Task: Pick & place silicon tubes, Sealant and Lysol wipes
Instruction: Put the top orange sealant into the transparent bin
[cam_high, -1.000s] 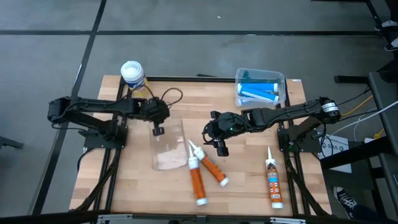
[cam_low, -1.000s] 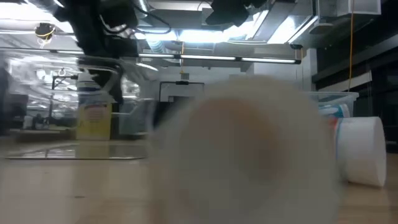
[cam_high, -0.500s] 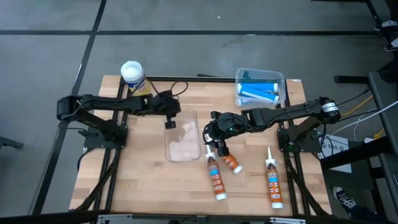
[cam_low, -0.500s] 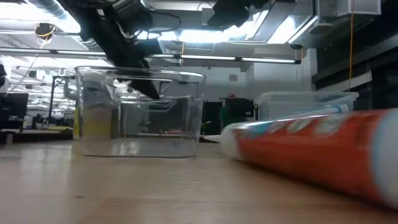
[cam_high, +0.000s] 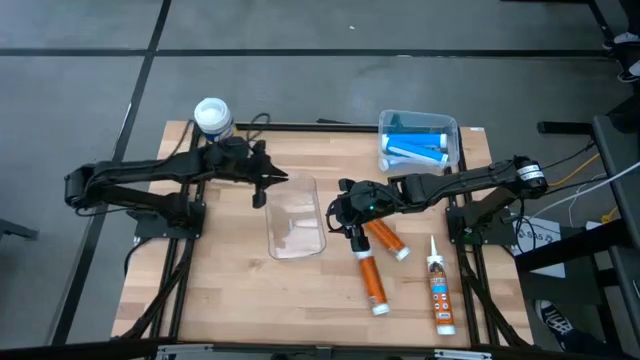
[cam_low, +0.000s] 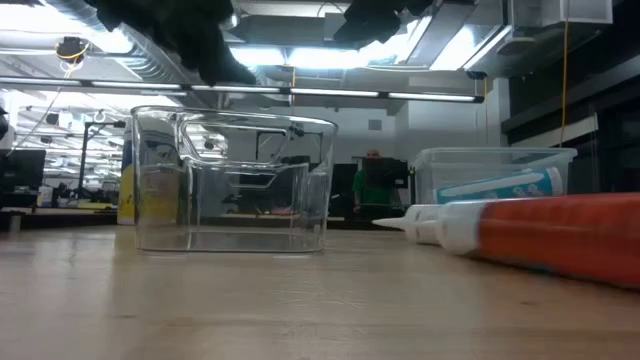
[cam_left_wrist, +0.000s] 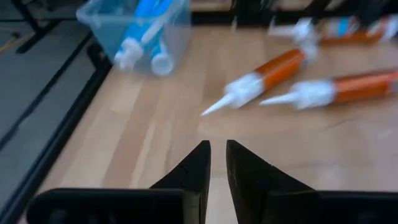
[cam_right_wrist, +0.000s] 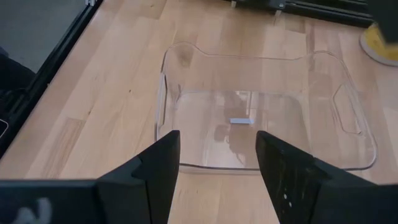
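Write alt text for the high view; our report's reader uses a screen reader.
Two dark arms flank an empty clear bin on a wooden table. Three orange tubes lie to its right; blue tubes fill a far container, and the Lysol wipes stand far left.

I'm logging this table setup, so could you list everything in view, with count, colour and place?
Lysol wipes: one, yellow canister with white lid, back left corner of the table.
Clear bin: one, transparent, empty, mid-table.
Open container: one, clear, holding blue tubes, back right.
Orange tubes: three, white nozzles, lying flat front right; a second, the third nearest the right edge.
Table: one, light wood.
Left gripper: dark, slightly parted, just off the bin's back left rim.
Right gripper: dark, open, empty, right of the bin.
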